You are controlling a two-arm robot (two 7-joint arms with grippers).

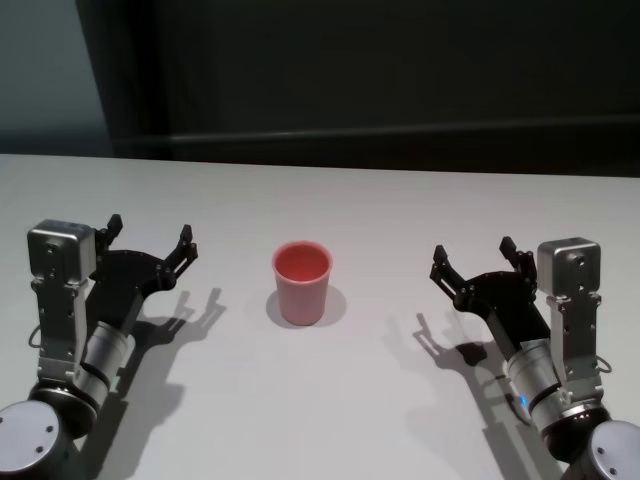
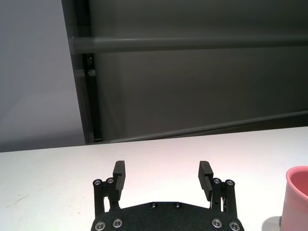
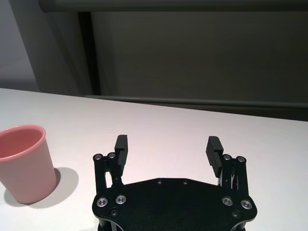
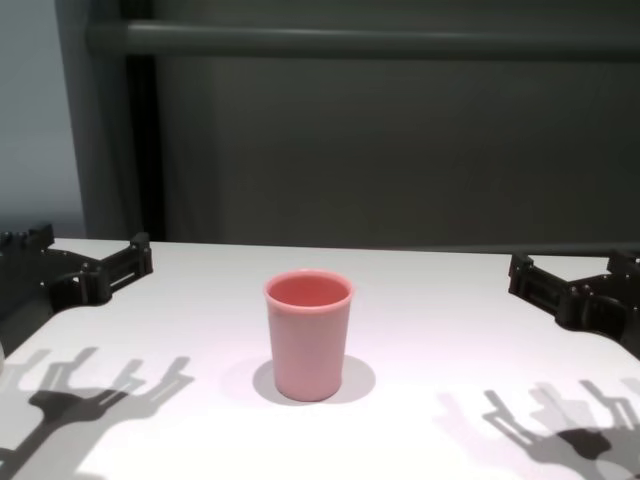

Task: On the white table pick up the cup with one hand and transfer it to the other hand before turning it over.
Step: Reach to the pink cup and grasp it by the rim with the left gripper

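Note:
The salmon-pink cup (image 1: 301, 281) stands upright, mouth up, in the middle of the white table (image 1: 330, 200). It also shows in the chest view as the cup (image 4: 308, 334), at the edge of the left wrist view as the cup (image 2: 296, 197), and in the right wrist view as the cup (image 3: 23, 162). My left gripper (image 1: 150, 236) hovers open to the cup's left, apart from it, fingers (image 2: 119, 173) spread and empty. My right gripper (image 1: 472, 252) hovers open to the cup's right, also empty, with its fingers (image 3: 213, 149) spread.
A dark wall with a horizontal rail (image 4: 350, 40) rises behind the table's far edge. Both grippers cast shadows (image 4: 100, 385) on the tabletop near its front.

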